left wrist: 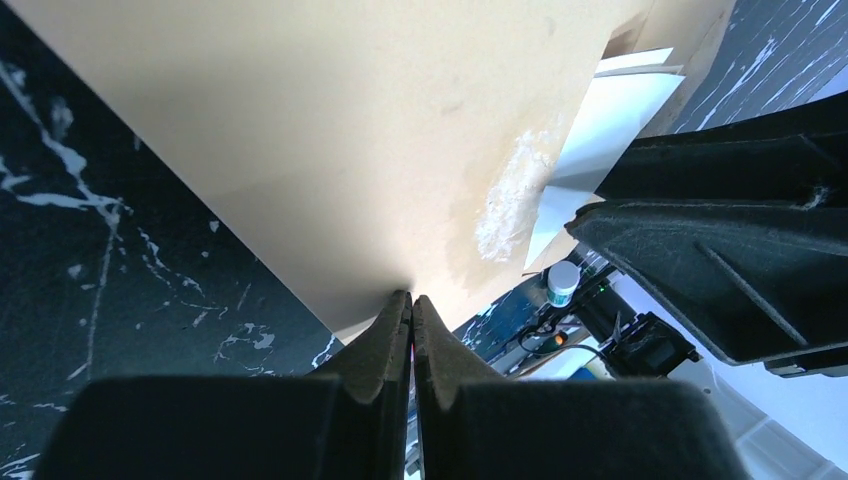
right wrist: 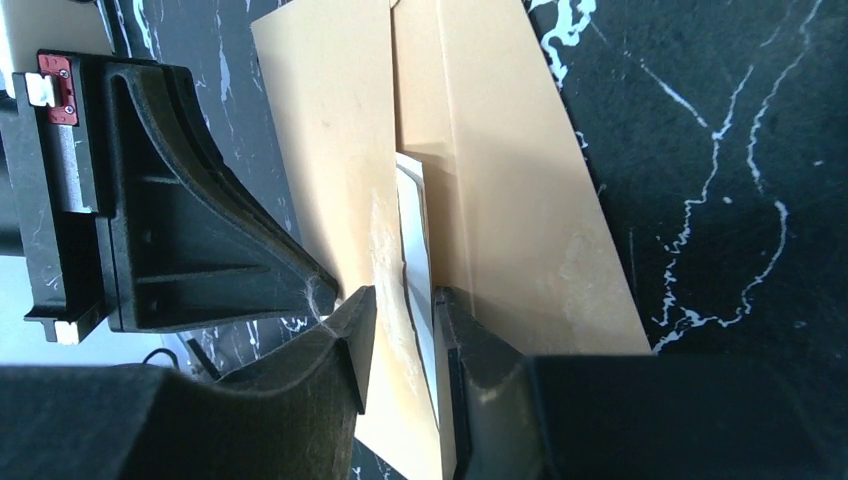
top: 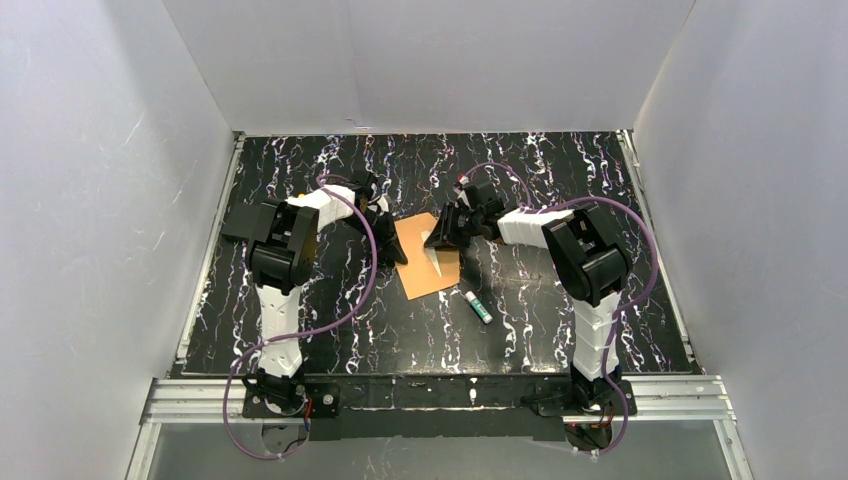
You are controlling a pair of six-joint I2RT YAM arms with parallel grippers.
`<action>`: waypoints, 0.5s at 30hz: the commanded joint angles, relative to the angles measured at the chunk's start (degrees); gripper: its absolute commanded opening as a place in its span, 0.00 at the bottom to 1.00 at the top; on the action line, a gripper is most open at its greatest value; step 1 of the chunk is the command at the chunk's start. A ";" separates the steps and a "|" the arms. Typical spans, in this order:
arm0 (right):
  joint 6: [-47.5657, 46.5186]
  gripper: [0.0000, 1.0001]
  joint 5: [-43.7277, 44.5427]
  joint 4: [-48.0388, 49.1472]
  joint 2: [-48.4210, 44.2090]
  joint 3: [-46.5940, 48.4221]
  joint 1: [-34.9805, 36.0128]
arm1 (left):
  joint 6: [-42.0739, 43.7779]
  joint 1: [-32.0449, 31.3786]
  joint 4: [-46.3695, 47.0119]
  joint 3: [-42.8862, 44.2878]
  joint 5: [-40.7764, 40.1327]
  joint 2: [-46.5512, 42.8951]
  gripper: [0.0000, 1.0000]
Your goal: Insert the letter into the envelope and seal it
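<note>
Black, white-veined desk (top: pixel 560 180) inside white walls. We list: a flat orange-brown kraft paper envelope (top: pixel 428 275) at the desk's centre, between the arms. A paper letter (right wrist: pixel 415 215), pale white back showing, sits partly tucked in the envelope's opening. The left end effector (left wrist: pixel 411 300) is pressed together, resting on the envelope near its edge. The right end effector (right wrist: pixel 400 325) is slightly spread, straddling the letter's edge. A white, green-ended glue stick (top: pixel 478 306) lies near the envelope.

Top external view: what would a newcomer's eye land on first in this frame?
The orange-brown envelope at the centre of the black marbled table, with both grippers meeting over it. The left gripper rests on it near its edge, while the right gripper straddles the white letter poking from its opening. A glue stick lies just right of it.
</note>
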 commanded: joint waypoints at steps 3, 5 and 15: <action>-2.27 0.28 1.06 1.24 -2.07 0.98 -0.66 | 3.56 -0.24 -6.18 -0.31 -7.14 3.47 0.01; -1.48 0.25 -1.16 3.32 -1.45 0.81 -0.70 | 3.73 -0.24 -6.19 -0.18 -6.80 3.47 0.01; -1.24 0.08 -0.67 2.59 0.29 0.65 -0.70 | 3.79 -0.14 -6.74 6.54 -3.99 -1.03 0.44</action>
